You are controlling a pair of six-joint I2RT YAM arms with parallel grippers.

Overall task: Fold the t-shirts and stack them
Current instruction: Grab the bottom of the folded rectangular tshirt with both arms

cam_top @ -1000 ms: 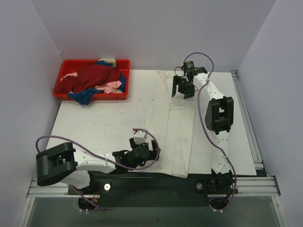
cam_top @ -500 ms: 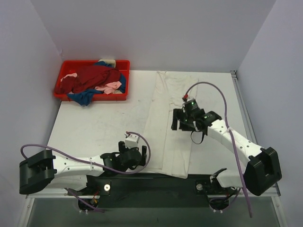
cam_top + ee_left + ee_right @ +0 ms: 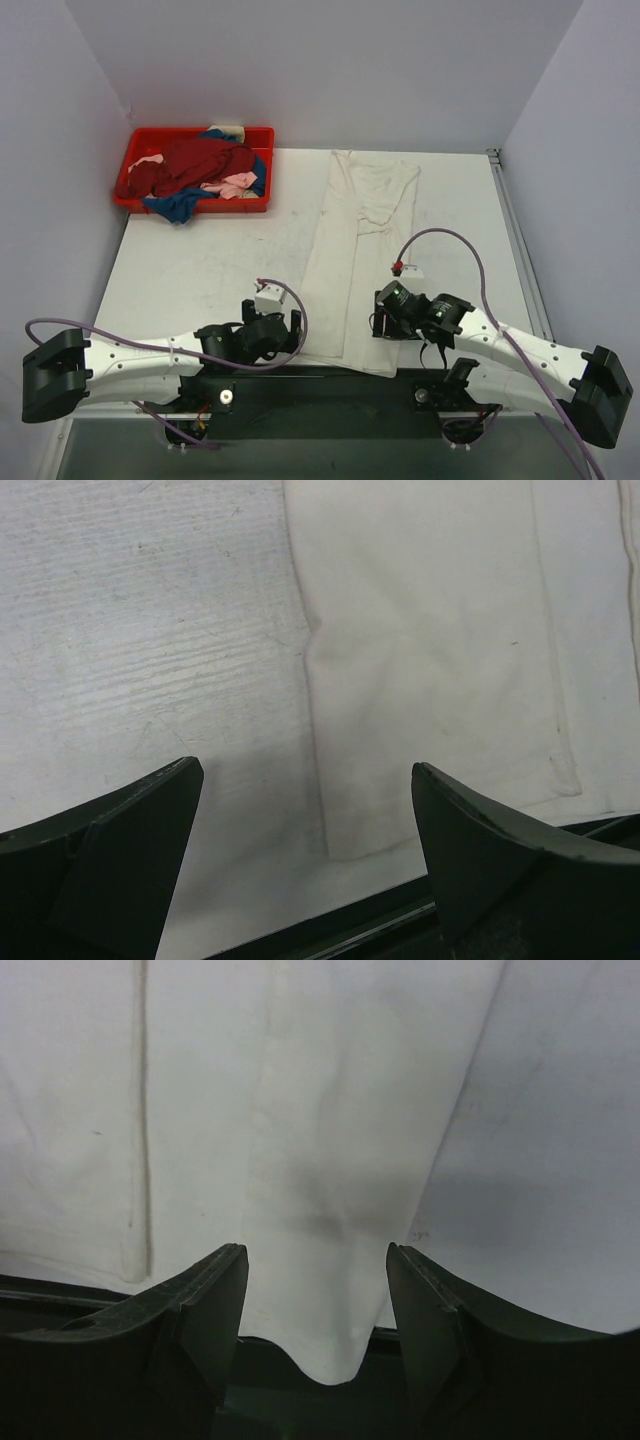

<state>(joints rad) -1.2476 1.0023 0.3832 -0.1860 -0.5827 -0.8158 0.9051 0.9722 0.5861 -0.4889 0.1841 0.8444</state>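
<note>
The cream-white t-shirt (image 3: 360, 250) lies folded lengthwise in a long strip from the table's far edge to its near edge. My left gripper (image 3: 292, 326) is open and empty, low at the shirt's near left corner (image 3: 335, 840), which shows between its fingers. My right gripper (image 3: 381, 326) is open and empty at the shirt's near right corner. There the cloth (image 3: 320, 1290) droops over the table's front edge between the open jaws. The dark red t-shirt (image 3: 200, 160), blue t-shirt (image 3: 175, 205) and pale pink t-shirt (image 3: 238, 183) lie crumpled in the tray.
The red plastic tray (image 3: 268, 170) stands at the far left corner of the white table (image 3: 200, 270). The black front rail (image 3: 320, 385) runs along the near edge under both grippers. Grey walls enclose the left, back and right.
My right arm swung from the shirt's far end down to its near right corner. My left arm drew back left along the near edge. The shirt's far end now lies flat.
</note>
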